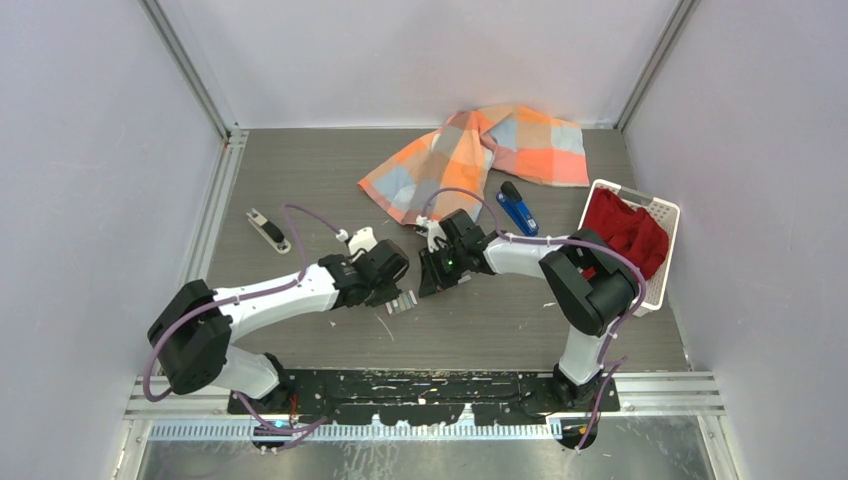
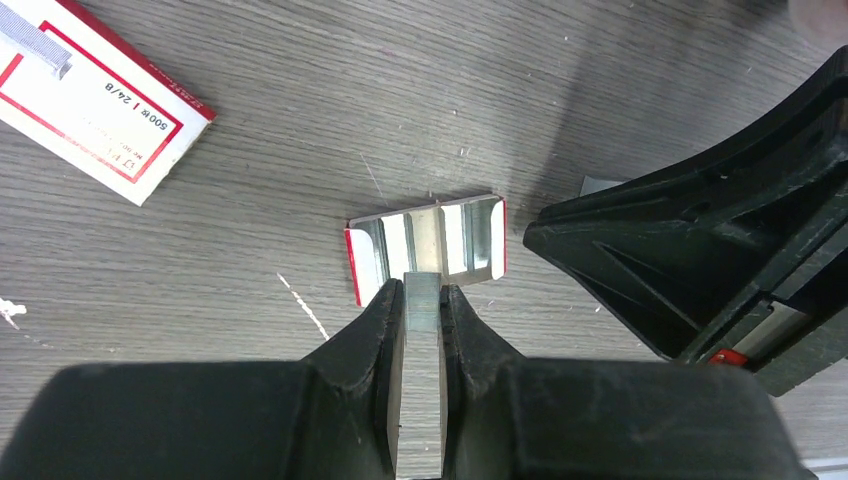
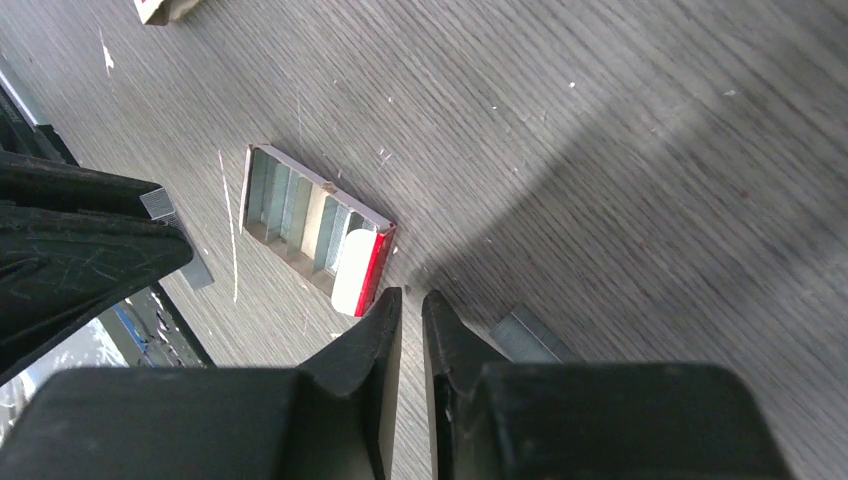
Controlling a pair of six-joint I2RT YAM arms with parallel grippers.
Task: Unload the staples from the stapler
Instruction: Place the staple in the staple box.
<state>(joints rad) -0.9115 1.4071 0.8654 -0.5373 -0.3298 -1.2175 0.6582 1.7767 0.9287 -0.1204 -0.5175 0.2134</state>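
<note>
The blue stapler (image 1: pixel 517 208) lies by the checked cloth, behind and to the right of both grippers. My left gripper (image 1: pixel 398 290) (image 2: pixel 424 290) is shut on a grey strip of staples (image 2: pixel 422 380), its tip at the near edge of a small open white-and-red box tray (image 2: pixel 425 245) (image 1: pixel 402 302) that holds more strips. My right gripper (image 1: pixel 430 283) (image 3: pixel 412 297) is shut and empty, just right of the tray (image 3: pixel 310 225). A loose strip of staples (image 3: pixel 525 335) lies on the table beside its right finger.
A checked orange-and-blue cloth (image 1: pixel 480 155) lies at the back. A white basket (image 1: pixel 665 215) with red fabric stands at the right. A white-and-red box sleeve (image 1: pixel 268 230) (image 2: pixel 95 95) lies at the left with a staple strip (image 2: pixel 40 50) on it.
</note>
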